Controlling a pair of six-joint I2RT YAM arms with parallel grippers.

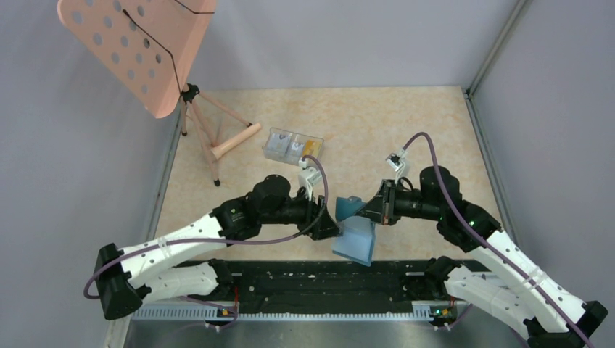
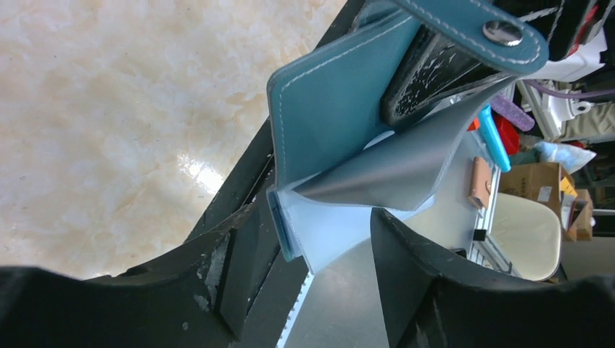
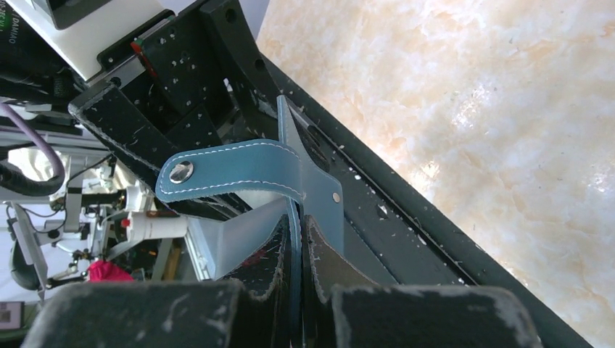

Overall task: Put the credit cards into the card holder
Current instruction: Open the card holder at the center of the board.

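The teal card holder (image 1: 355,230) hung open in mid-air over the middle of the worktop's (image 1: 406,130) near edge, its pale inner leaf drooping below the darker cover. The right gripper (image 3: 297,243) was clamped tight on the cover's stitched edge, just beneath the snap tab (image 3: 232,172). The left gripper (image 2: 330,239) stood partly open, its jaws on either side of the pale pocket leaf and apparently pinching nothing.

The wallet looked light, soft and floppy, likely to fold under its own weight. The stitched border or the fold seemed the firmest places to hold it, and the smooth pocket lining looked slippery.

Toward the middle of the worktop sat a clear compartment box (image 1: 292,146), with an orange-yellow card (image 1: 312,148) seemingly inside it. Whether the pale shapes beside it were cards could not be told.
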